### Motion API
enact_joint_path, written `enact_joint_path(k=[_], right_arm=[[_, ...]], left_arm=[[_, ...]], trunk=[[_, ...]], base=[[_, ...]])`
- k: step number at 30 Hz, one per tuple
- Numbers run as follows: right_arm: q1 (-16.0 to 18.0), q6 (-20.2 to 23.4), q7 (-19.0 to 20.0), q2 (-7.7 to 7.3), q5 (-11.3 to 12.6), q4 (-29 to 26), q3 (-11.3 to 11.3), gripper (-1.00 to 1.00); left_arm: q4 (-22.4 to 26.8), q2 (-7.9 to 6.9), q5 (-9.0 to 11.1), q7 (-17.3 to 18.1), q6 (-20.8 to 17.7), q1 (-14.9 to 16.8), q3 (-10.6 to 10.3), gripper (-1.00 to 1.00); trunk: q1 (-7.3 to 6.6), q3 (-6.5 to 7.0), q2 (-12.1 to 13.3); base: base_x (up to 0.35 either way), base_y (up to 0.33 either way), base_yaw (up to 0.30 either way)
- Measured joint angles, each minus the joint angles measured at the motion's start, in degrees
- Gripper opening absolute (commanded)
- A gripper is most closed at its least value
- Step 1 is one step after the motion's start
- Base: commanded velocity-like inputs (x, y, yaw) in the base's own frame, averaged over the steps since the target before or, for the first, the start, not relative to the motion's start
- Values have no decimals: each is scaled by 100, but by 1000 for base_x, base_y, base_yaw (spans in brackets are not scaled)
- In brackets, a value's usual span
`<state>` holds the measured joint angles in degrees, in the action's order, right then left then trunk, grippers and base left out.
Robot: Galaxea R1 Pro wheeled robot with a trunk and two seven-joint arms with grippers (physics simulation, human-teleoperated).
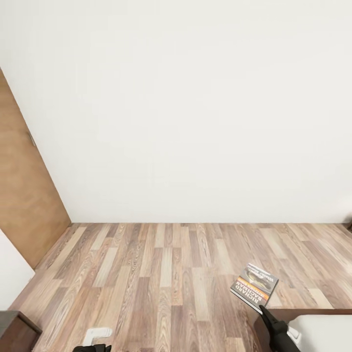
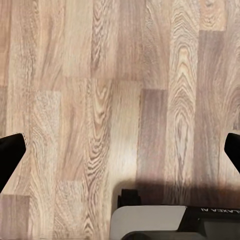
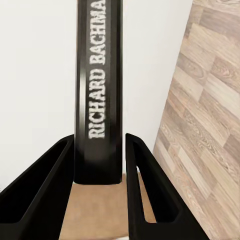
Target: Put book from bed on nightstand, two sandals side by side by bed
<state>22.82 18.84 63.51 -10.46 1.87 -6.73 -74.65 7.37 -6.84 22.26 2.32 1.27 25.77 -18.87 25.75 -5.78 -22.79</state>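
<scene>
- The right gripper is clamped on the book, its 2 black fingers pressed against either side of the spine
- In the right wrist view the dark spine stands between the fingers with white lettering "RICHARD BACHMA" running along it, and a white wall lies behind
- From the head view the book sits at the near right, held above the wood floor, its cover facing up with an orange band, white title and a greyish picture
- The right arm reaches up to the book's near edge from the bottom right corner, beside a white part of the robot
- The left gripper is spread wide; its 2 dark fingertips show at opposite edges of the left wrist view, with only floor planks between them
- Under that gripper lies a grey and black piece of the robot's body, casting a shadow on the planks
- A plain white wall fills the far side of the room
- A brown wooden door stands at the far left
- A dark brown corner of furniture shows at the near left; I cannot tell what it is
</scene>
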Motion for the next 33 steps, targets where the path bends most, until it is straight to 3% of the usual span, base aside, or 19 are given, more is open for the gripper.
enact_joint_path(k=[33], right_arm=[[0,6,4,-1,0,0,11,-100]], left_arm=[[7,0,0,-3,8,0,-9,100]], trunk=[[0,-128,0]], base=[[0,0,272]])
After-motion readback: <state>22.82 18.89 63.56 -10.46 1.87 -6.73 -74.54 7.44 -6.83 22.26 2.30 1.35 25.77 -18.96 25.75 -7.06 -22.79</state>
